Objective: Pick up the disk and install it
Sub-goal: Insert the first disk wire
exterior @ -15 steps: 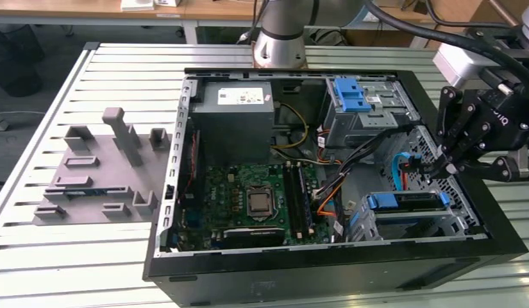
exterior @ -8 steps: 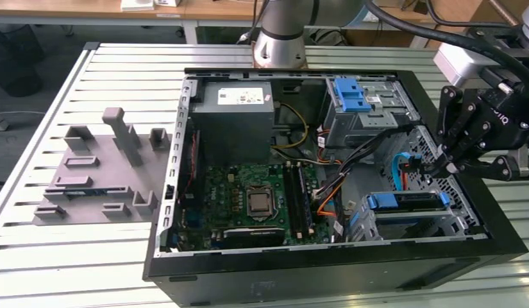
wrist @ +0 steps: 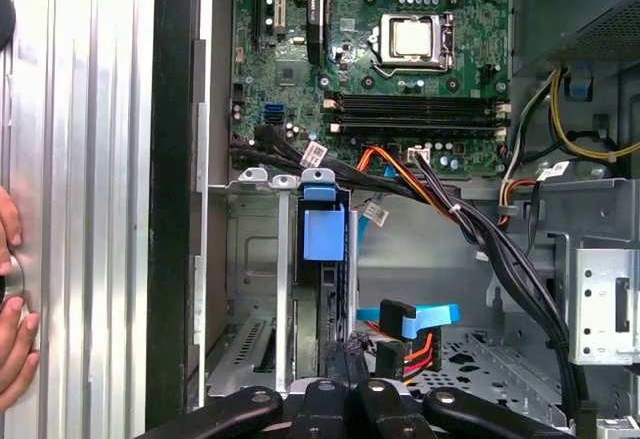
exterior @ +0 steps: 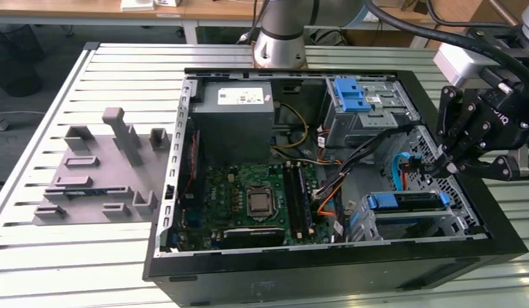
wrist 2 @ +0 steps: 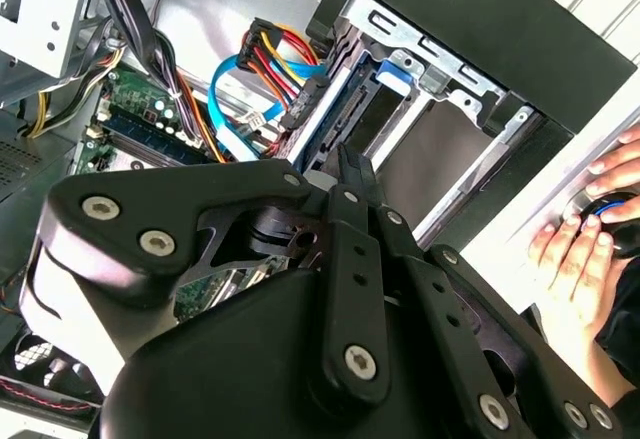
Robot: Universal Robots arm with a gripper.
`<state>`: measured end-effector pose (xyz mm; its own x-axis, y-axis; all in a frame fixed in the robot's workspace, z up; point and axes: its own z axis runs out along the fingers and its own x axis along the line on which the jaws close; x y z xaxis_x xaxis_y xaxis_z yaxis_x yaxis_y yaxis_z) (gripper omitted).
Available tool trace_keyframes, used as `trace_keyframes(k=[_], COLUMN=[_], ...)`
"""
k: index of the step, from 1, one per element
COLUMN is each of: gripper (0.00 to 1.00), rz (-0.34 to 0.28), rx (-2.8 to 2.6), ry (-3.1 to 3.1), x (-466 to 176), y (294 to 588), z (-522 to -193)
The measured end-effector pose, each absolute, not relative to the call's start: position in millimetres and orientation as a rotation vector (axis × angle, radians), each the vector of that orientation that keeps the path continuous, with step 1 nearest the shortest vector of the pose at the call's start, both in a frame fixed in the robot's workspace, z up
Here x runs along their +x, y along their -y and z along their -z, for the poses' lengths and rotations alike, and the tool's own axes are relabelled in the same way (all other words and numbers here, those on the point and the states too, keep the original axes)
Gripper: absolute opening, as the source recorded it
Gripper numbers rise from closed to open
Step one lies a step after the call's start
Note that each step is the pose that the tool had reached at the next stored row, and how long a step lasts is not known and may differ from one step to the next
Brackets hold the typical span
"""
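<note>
Logging the disk [exterior: 407, 201] first: it sits on edge in the lower drive cage [exterior: 456, 221] of the open computer case [exterior: 333, 273], blue rails showing, just below and beside the end effector [exterior: 438, 168]. It looks slotted in; whether it is latched I cannot tell. (Op. A)

End effector state? (Op. B)

Closed to a narrow point in both the exterior view and the second wrist view, nothing held between the tips. It hangs over the gap between the two drive cages, close above the disk and apart from it. (Op. A)

Surroundings? (Op. B)

The blue data cable [exterior: 391, 168] and the orange-red wire bundle [wrist: 400, 174] lie right by the tips. The motherboard [exterior: 260, 199] lies further inside the case, with the power supply [exterior: 234, 115] beyond it. A person's hand [wrist 2: 575, 249] rests on the bench [exterior: 118, 70] just outside the case wall nearest the end effector. (Op. A)

Risks? (Op. B)

My judgement:
- The tips could snag the loose cables, and any sideways motion would then tug a connector.
- Pressing on a half-seated disk could jam its rails.
- The hand is close, so a wide swing could reach it. (Op. A)
</note>
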<state>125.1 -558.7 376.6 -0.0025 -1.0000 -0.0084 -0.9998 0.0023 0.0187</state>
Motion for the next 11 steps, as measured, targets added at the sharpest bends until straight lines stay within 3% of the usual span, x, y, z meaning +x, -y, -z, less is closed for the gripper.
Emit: trace_keyframes(k=[11], gripper=[0.11], rz=[0.025], rx=[2.215], ry=[2.22], x=[126.9], y=[546.2], z=[-374.9])
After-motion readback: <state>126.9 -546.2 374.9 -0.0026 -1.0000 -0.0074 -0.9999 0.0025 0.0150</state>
